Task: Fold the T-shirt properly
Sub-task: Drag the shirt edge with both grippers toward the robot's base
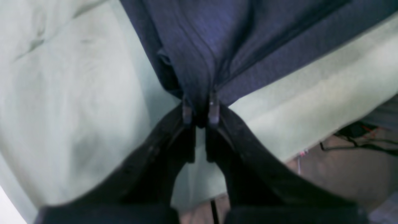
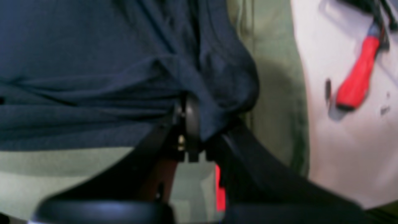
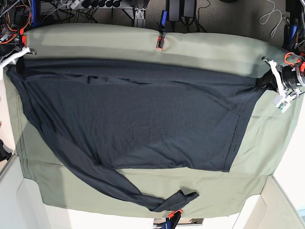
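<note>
The T-shirt (image 1: 199, 46) in the left wrist view is pinched at an edge by the left gripper (image 1: 200, 109), jaws closed tight on bunched fabric. In the right wrist view the right gripper (image 2: 194, 130) likewise clamps a gathered fold. From the base view, one shirt lies spread across the olive surface (image 3: 143, 40), stretched between two arms, probably to pull it flat before folding.
</note>
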Controlling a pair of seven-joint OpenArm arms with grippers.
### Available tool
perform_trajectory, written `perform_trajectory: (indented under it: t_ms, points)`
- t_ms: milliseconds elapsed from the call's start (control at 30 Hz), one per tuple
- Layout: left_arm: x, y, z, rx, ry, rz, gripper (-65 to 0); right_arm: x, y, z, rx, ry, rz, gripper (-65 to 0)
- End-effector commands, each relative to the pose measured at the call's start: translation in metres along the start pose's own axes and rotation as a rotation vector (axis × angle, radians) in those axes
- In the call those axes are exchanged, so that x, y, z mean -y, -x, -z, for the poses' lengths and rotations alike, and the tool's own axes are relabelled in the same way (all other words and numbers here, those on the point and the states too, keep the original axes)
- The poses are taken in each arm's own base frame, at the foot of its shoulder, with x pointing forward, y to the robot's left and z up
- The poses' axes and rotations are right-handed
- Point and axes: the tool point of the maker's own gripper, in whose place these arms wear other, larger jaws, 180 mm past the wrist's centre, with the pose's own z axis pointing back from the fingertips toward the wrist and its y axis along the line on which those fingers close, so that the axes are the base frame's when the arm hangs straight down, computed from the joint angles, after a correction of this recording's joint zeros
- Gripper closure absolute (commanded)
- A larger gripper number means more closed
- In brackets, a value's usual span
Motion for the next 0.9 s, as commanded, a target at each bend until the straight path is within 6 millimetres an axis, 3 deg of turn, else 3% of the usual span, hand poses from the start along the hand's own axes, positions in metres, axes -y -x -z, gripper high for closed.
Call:
perform_trajectory:
  t_ms: [0,233,567,600,667,733,867]
  points:
    - [-0.012,-0.002,-0.01,-0.012,-0.038,0.022,0.0,0.008,-0.011,-0.006,0.028,0.027,-0.017,0.0]
    - [0.004,0.032,-0.006,-0.081,-0.001,-0.009,0.0,0.009,0.017,-0.012,-0.04,0.025,-0.015,0.0]
    - [0.016,0.03,0.002,-0.021,0.015,-0.057,-0.9,0.006,0.021,-0.014,-0.039,0.009,-0.001,0.0]
    - [0.016,0.028,0.003,-0.014,0.013,-0.056,-5.8,0.006,0.02,-0.013,-0.035,0.007,0.0,-2.5]
    - [0.014,0.027,0.003,-0.008,0.001,-0.045,-15.9,0.007,0.019,-0.014,-0.029,0.015,0.01,-17.9]
    - [0.012,0.027,0.003,-0.005,-0.01,-0.035,-20.6,0.008,0.019,-0.014,-0.028,0.019,0.015,-27.6]
    - [0.008,0.029,0.002,-0.019,-0.031,-0.033,-20.9,0.007,0.019,-0.014,-0.026,0.016,0.017,-28.5]
